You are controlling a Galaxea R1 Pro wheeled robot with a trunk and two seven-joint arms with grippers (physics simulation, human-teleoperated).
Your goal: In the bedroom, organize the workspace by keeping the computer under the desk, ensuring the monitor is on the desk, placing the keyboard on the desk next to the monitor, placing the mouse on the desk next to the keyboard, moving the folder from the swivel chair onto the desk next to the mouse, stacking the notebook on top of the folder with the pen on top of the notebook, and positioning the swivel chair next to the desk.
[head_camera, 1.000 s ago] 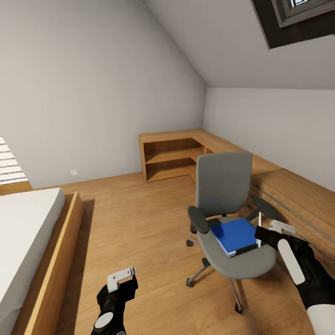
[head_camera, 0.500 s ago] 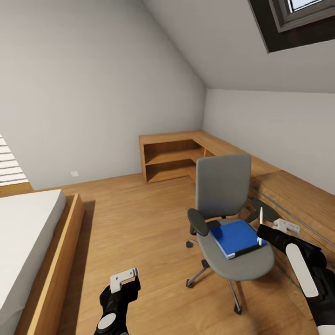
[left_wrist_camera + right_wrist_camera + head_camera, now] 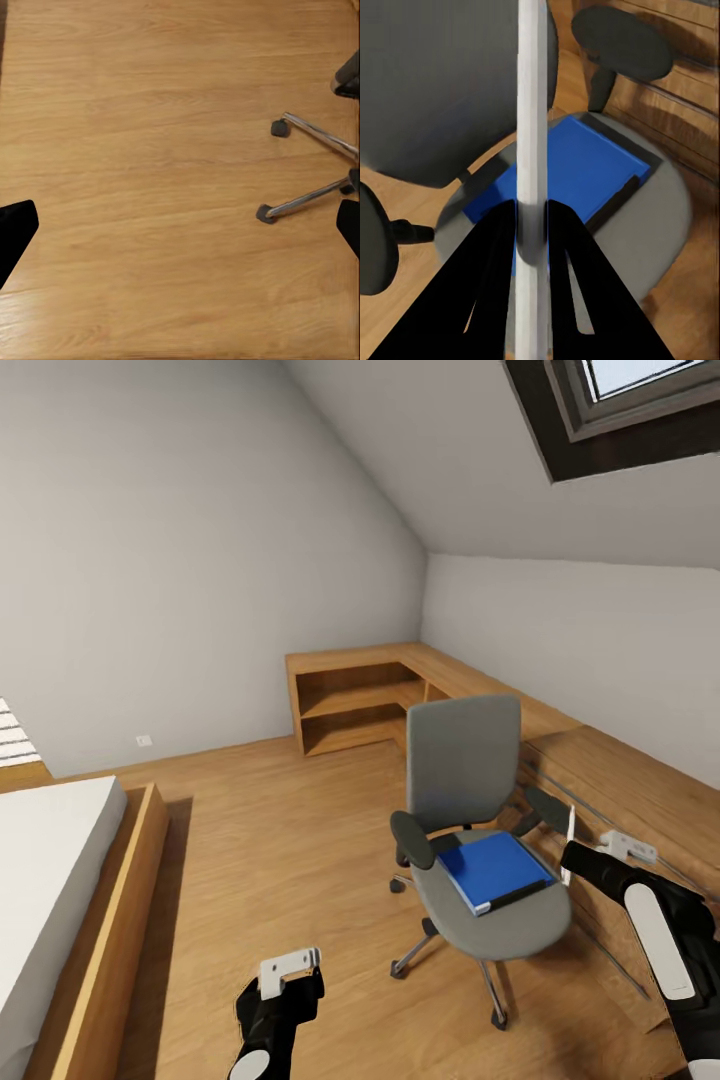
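One folder (image 3: 494, 869) lies on swivel chair (image 3: 470, 830); right gripper (image 3: 532, 225) clamps pen (image 3: 532, 135).

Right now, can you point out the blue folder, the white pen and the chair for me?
folder (image 3: 494, 867): head view, middle of its blue cover.
pen (image 3: 532, 135): right wrist view, its white shaft.
swivel chair (image 3: 466, 760): head view, grey backrest.

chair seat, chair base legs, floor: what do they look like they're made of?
Swivel chair seat: matte grey, soft-looking, probably fabric upholstery; no sheen.
Base legs: likely polished metal; silvery, with bright highlights along the spokes, and dark casters that look like plastic.
Floor: light wood boards with visible grain and plank seams, satin finish; could equally be laminate, since this is a simulator render.
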